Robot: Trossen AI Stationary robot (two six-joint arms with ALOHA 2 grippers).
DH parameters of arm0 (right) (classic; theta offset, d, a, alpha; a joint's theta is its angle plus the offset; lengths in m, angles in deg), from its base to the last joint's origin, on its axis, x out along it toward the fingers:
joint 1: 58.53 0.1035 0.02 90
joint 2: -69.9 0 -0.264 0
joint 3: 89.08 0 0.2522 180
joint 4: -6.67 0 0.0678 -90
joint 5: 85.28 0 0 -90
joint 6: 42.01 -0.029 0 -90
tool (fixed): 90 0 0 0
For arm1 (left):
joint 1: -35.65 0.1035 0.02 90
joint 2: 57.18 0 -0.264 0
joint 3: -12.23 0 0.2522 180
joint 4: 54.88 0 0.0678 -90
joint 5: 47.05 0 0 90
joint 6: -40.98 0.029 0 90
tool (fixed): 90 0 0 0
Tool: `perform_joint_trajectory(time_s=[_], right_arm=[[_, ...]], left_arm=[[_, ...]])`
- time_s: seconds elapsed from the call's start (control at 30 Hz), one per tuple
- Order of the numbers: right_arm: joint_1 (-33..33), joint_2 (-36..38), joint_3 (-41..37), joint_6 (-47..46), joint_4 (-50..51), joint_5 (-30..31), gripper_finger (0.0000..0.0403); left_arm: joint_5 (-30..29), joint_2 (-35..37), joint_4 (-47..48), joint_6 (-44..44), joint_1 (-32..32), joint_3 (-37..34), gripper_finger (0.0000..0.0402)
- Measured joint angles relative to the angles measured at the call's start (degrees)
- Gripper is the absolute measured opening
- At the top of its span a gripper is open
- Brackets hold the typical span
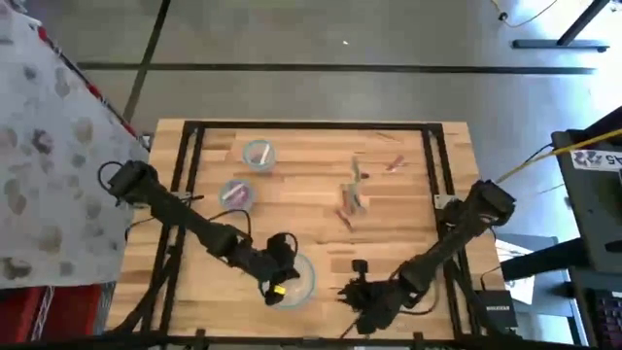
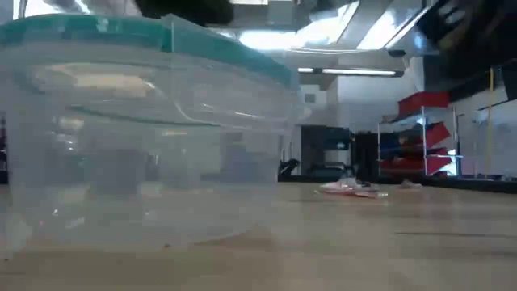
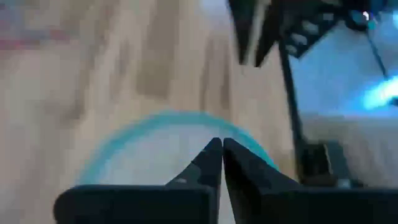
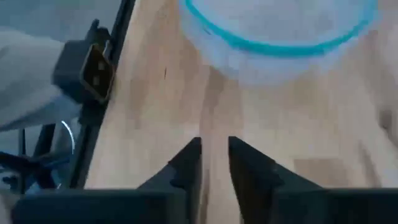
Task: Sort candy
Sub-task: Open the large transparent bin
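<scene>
My left gripper hangs over the near bowl, a clear one with a teal rim at the front edge of the worktop. In the left wrist view its fingers meet at the tips above that rim, closed, with nothing visible between them. A small yellow patch shows at the gripper in the high view; I cannot tell what it is.

My right gripper sits low over the bare wood just beside the same bowl, on its right. In the right wrist view its fingers stand a narrow gap apart and hold nothing.

The candy lies loose in the middle and far right of the worktop, well apart from both grippers: a small cluster of pinkish and greenish pieces, with one reddish piece farther back. Two smaller bowls stand toward the far left, one behind the other, each holding something pinkish.
</scene>
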Motion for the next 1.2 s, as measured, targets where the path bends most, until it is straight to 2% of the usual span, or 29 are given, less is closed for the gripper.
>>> perform_joint_trajectory(time_s=[0.13, 0.23, 0.37, 0.5, 0.67, 0.73, 0.93, 1.2], right_arm=[[-2.95, 0.17, 0.02, 1.94, 0.45, -4.29, 0.0131], [-3.65, 1.12, 0.01, 2.35, 1.97, -6.19, 0.0144], [-1.67, 1.89, 0.02, 2.05, 6.47, -9.12, 0.0146], [1.34, 3.47, -3.44, -1.03, 5.67, -8.8, 0.0142], [1.81, 5.05, -15.13, -5.34, -9.11, -5.13, 0.0141], [1.28, 5.36, -19.98, -6.0, -18.24, -3.21, 0.0141], [-2.01, 3.86, -31.56, -6.56, -49.11, -3.68, 0.0141], [-5.9, -1.8, -34.08, -3.26, -59.64, -4.61, 0.014]], left_arm=[[0.4, -5.75, -0.89, -2.05, -1.08, 0.22, 0.0], [0.74, -9.13, -2.55, 0.95, 0.32, 0.57, 0.0], [1.22, -10.27, -5.83, 6.58, 3.7, 0.52, 0.0], [0.68, -9.76, -6.99, 12.19, 6.83, 0.28, 0.0], [1.95, -9.56, -7.17, 16.86, 9.82, 0.22, 0.0], [2.49, -9.58, -7.12, 17.26, 10.39, 0.44, 0.0], [2.48, -9.88, -5.81, 18.5, 10.57, 3.44, 0.0], [2.43, -11.22, -6.62, 16.68, 10.54, 4.15, 0.0]])
